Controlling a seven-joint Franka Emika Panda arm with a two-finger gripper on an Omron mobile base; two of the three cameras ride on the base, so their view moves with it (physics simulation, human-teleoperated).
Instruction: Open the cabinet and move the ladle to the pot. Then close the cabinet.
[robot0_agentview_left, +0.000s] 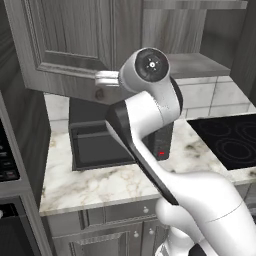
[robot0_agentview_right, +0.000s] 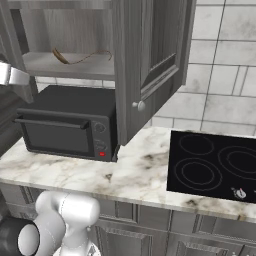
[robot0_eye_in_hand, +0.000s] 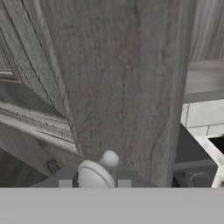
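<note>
Both doors of the grey wood-grain cabinet (robot0_agentview_right: 150, 60) stand swung open. In the hand view the left door (robot0_eye_in_hand: 113, 87) fills the frame, and its round white knob (robot0_eye_in_hand: 94, 174) sits between the two dark fingertips (robot0_eye_in_hand: 65, 183). My gripper (robot0_eye_in_hand: 95, 183) is shut on that knob, and it appears in the left base view as my gripper (robot0_agentview_left: 101, 79) at the door's (robot0_agentview_left: 65, 45) lower corner. The ladle (robot0_agentview_right: 75, 59), with its brown handle and thin dark stem, lies on the open cabinet's lower shelf. The pot is out of view.
A black toaster oven stands on the marble counter (robot0_agentview_right: 140, 175) right under the cabinet. A black cooktop (robot0_agentview_right: 215, 165) lies to its right. The open right door with its knob (robot0_agentview_right: 139, 105) juts out over the counter. Drawer fronts run below.
</note>
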